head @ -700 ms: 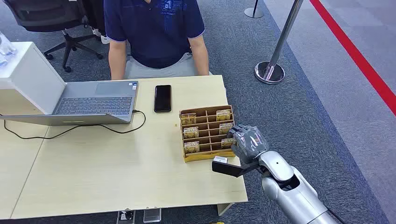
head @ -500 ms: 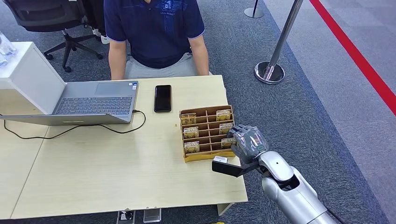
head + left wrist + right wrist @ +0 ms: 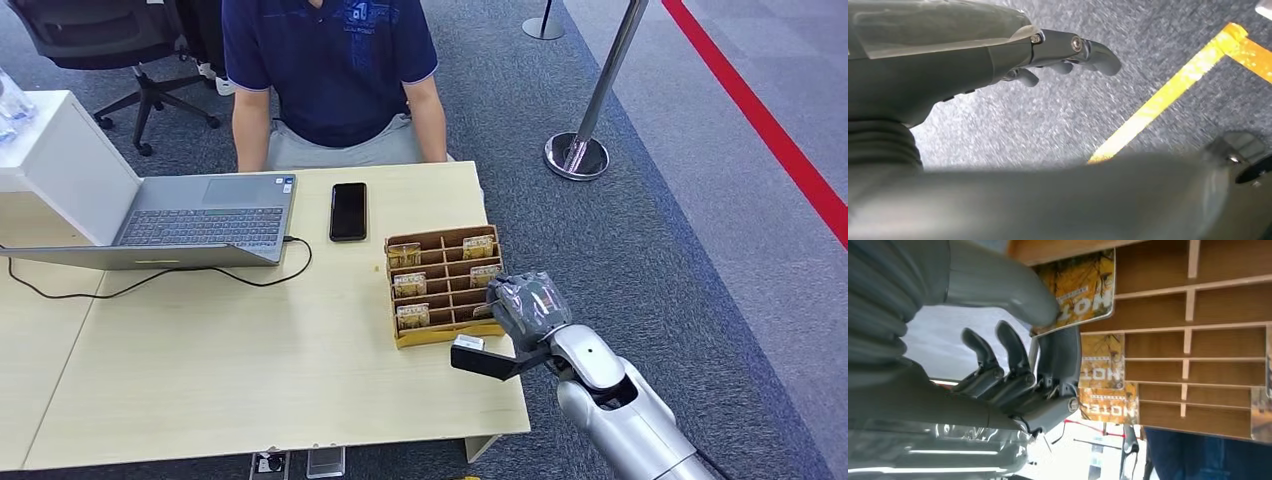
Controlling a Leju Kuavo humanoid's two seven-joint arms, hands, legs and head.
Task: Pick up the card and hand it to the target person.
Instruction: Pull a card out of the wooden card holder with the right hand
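While the thumb and a dark finger pinch it from both faces, the card point(image 3: 1083, 287) sits at the open edge of the wooden organizer point(image 3: 1198, 340) — that's the right wrist view, and the fingers point(image 3: 1058, 355) are clamped on that yellow-printed card, the rest of them curled below. From the head view, the right hand point(image 3: 527, 305) is at the near right corner of the organizer point(image 3: 443, 285), which stands on the surface point(image 3: 250, 370) at about four o'clock from the middle of it. More cards show in the slots — two rows of them. At twelve o'clock from the organizer sits a person point(image 3: 335, 75) in a dark blue shirt, just past the far edge. A black phone point(image 3: 348, 210) lies at eleven o'clock from the organizer, a laptop point(image 3: 195, 215) at ten, its cable trailing across. The left hand point(image 3: 1058, 55) hangs over grey carpet, fingers apart and holding nothing.
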